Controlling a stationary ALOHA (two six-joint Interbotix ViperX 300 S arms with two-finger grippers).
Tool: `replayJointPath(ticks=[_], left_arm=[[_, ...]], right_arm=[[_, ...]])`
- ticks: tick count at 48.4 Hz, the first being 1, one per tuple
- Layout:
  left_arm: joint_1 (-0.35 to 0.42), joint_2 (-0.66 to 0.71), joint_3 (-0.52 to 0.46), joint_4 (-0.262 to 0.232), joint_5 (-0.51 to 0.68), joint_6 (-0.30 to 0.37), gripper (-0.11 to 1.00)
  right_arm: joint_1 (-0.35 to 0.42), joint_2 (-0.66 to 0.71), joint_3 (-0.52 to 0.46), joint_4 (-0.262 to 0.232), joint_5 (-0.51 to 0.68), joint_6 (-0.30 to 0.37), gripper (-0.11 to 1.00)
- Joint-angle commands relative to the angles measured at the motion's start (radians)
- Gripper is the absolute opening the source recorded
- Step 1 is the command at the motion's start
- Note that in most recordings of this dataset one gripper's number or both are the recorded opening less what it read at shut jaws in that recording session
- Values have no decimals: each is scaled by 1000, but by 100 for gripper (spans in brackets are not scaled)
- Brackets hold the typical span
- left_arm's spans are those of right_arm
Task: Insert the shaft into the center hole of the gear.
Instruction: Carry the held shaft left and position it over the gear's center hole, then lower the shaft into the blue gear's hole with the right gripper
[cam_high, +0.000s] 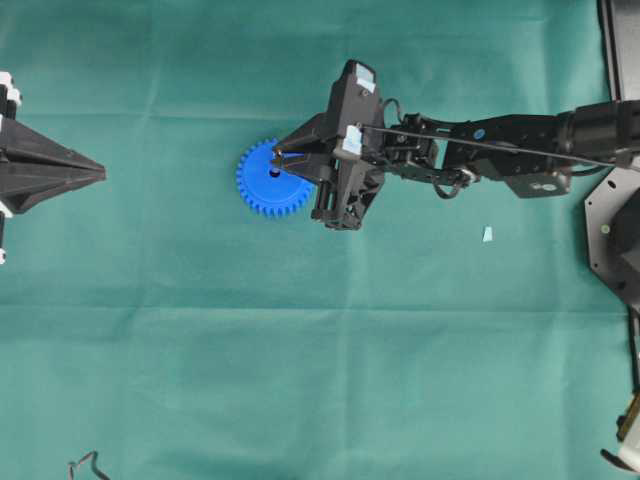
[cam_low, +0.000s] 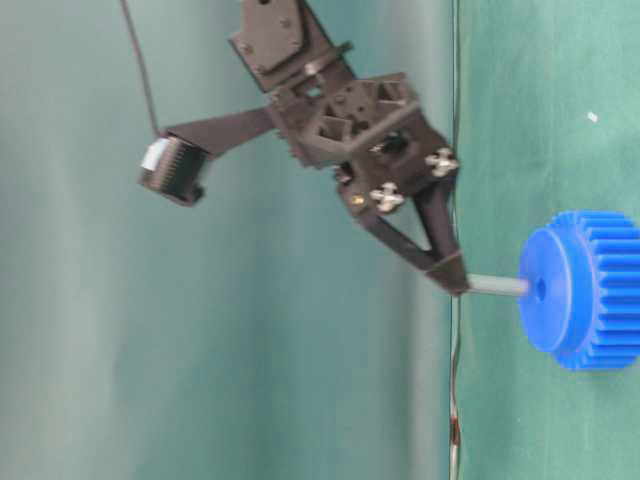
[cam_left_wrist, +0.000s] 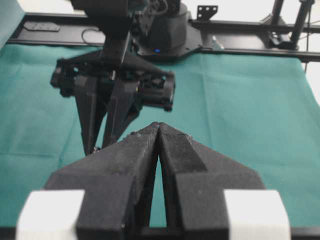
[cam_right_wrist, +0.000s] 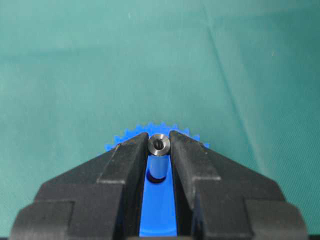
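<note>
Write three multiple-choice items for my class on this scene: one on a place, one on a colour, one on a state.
1. Where is the shaft?
A. Lying on the cloth beside the gear
B. Held between the right gripper's fingers, over the gear
C. In the left gripper

2. What colour is the gear?
A. Red
B. White
C. Blue

3. How does the left gripper stand?
A. Shut, holding nothing
B. Wide open
C. Shut on the gear

Key: 1 B, the right wrist view shows the right gripper pinching the shaft above the blue face; 2 C, every view showing it gives bright blue; 3 A, its fingers meet with nothing between them.
</note>
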Motion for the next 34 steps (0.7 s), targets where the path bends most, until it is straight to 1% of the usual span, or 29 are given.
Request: replayJointPath(ticks=[1, 20, 34], left_arm=[[-2, 6, -23, 2, -5, 0, 0], [0, 9, -25, 2, -5, 0, 0], [-2, 9, -25, 3, -5, -2, 0]], right_arm=[[-2, 5, -26, 3, -12, 3, 17], [0, 14, -26, 5, -15, 5, 17], [0, 8, -28, 5, -43, 5, 17]])
